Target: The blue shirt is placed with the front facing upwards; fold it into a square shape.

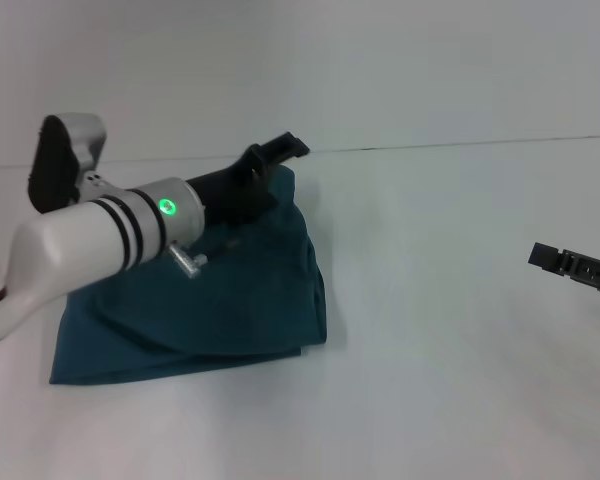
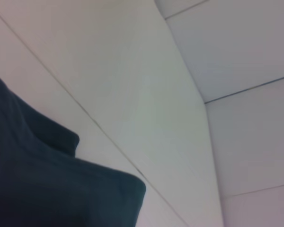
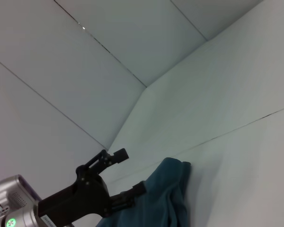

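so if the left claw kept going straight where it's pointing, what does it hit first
Probably nothing near. The left claw sits over the far edge of the blue shirt, aimed up and away past it. Beyond lies only bare white table, then the back wall, though depth is hard to judge.

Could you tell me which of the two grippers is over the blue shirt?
The left gripper, at the far edge of the blue shirt; the right gripper is apart.
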### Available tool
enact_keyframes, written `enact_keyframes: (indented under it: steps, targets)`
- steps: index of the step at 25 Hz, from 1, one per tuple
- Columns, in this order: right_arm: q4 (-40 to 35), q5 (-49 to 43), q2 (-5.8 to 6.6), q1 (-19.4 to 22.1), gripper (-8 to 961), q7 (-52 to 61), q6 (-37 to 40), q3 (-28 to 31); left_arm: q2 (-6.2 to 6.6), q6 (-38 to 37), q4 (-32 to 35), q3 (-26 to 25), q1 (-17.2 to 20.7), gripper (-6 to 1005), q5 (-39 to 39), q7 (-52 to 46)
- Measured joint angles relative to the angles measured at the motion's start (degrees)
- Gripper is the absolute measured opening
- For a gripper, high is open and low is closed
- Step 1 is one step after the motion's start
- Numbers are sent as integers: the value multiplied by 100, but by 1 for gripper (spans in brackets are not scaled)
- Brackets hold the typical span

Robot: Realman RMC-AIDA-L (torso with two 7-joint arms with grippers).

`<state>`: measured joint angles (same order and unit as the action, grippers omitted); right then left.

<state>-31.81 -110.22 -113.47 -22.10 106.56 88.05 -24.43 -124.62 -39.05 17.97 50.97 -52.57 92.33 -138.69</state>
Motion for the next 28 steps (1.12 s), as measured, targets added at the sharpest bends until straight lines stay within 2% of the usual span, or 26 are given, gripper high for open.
enact_keyframes:
  steps: [7, 11, 14, 17, 23, 25, 28]
  targets:
    - [8, 0, -8, -11, 647, 5, -84, 0, -1, 752, -477, 3, -256, 934, -77, 493]
    - [64, 0, -9, -60, 647, 6, -107, 0, 0, 1213, -586, 2, -254, 934, -57, 747]
    - [75, 0, -9, -82, 647, 7, -120, 0, 16, 1284, -611, 44, -210, 934, -59, 814]
    - [81, 0, -9, -99, 646, 14, -122, 0, 22, 1000, -430, 59, -56, 933, -88, 816]
    - [88, -2, -9, -110, 646, 49, -123, 0, 37, -149, 324, 20, 568, 933, -389, 768]
    - [89, -5, -9, -126, 646, 57, -125, 0, 79, -469, 535, 21, 797, 933, -422, 706]
    - [88, -26, -9, -164, 646, 70, -125, 0, 210, -739, 670, 18, 1085, 934, -424, 526]
